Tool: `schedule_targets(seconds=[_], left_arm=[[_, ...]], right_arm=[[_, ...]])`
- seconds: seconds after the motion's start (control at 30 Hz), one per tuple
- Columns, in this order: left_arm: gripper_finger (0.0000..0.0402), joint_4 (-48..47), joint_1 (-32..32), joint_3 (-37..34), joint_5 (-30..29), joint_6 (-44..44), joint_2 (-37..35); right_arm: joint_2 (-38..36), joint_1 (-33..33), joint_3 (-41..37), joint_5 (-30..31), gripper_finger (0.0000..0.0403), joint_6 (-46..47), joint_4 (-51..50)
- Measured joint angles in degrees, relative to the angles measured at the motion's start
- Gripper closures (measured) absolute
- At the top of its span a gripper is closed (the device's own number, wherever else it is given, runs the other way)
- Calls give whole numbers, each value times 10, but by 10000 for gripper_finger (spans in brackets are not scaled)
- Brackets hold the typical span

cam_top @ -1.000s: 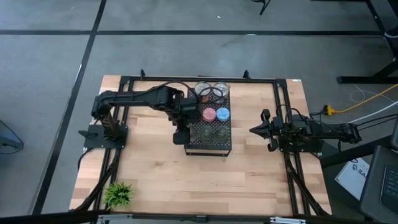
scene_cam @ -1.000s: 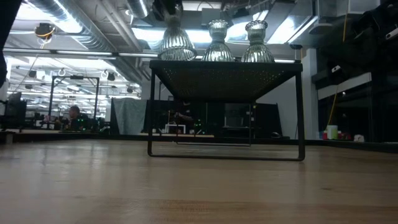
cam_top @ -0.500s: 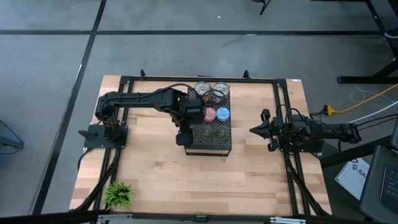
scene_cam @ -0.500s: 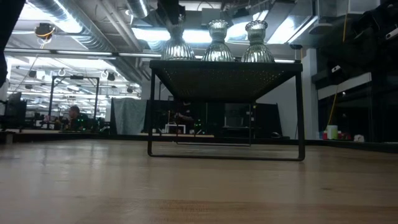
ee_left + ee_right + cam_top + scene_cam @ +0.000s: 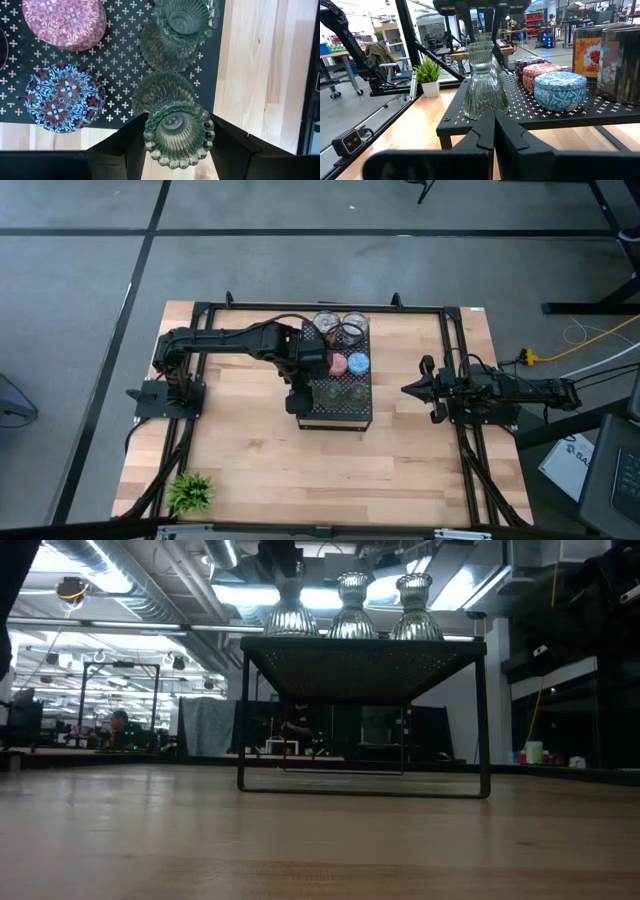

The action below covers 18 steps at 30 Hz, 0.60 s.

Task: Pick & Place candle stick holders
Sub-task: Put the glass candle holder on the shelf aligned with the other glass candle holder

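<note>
A: What stands around the black perforated tray [image 5: 338, 385]?

B: On it, a pink tin [image 5: 64, 22] and a blue tin [image 5: 65, 97] sit side by side, with two taller containers [image 5: 609, 62] beyond them. Three ribbed glass candle stick holders [image 5: 352, 610] line the tray's near edge. A small green plant [image 5: 190, 492] is well away from the tray, at the table's [image 5: 250, 450] corner.

A: Does any view add something?

B: The low view shows the tray is raised on legs, with the three holders in a row on top. Both wrist views show the fingers on either side of the corner glass holder [image 5: 179, 132].

A: And the arms?

B: The left gripper [image 5: 175, 145] reaches across to the tray's corner, pointing down and clamped around that holder's neck, which stands on the tray. The right gripper [image 5: 408, 389] lies level beside the tray's other side, fingers pressed together, holding nothing.
</note>
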Motion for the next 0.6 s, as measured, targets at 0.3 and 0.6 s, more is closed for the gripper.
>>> schedule_targets(seconds=[0.3, 0.6], left_arm=[[224, 16, 0, 0, 0, 0, 7], [224, 16, 0, 0, 1, 1, 9]], right_arm=[[0, 0, 0, 0, 397, 0, 0], [0, 0, 0, 0, 397, 0, 0]])
